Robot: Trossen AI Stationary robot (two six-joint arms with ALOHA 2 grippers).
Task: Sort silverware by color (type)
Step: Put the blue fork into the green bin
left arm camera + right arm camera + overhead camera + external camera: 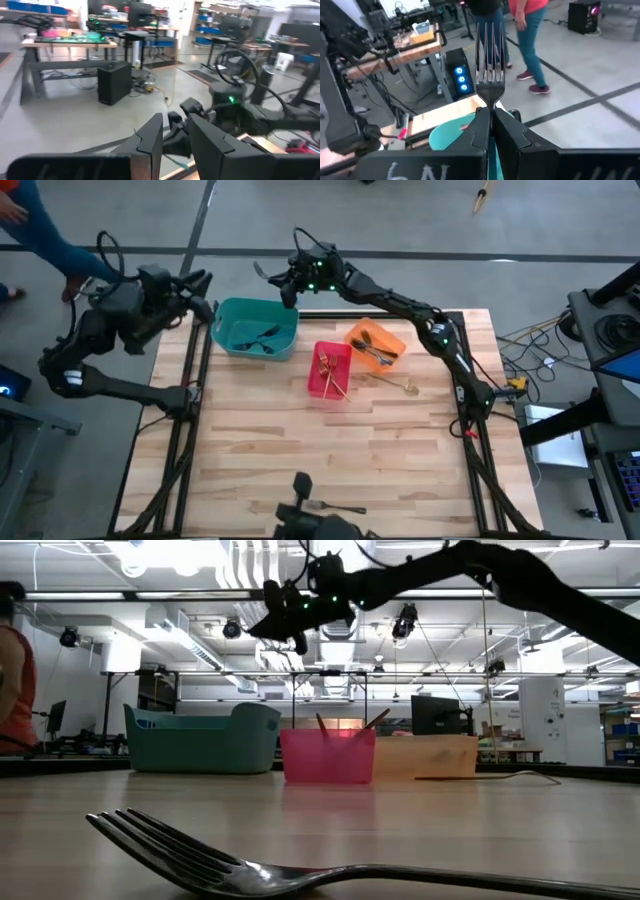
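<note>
Currently the right hand (490,117) pinches a dark fork (489,55) by its neck, raised beside the teal bin (255,328) (far counter edge). Early release risks dropping it outside. Left hand (175,145): narrowly parted, empty.

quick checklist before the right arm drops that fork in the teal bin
1. Grip: right gripper is shut on the fork, tines pointing away from the wrist. ok
2. Position: in the high view the right gripper sits at the teal bin's far edge, not clearly over its middle. not ok
3. Match: the teal bin holds dark silverware; whether the held fork matches it, cannot tell.
4. Left gripper waits off the table's left edge, clear of the bin. ok
5. Leftovers: one piece lies on the table by the orange bin, another fork at the near edge. not ok
</note>
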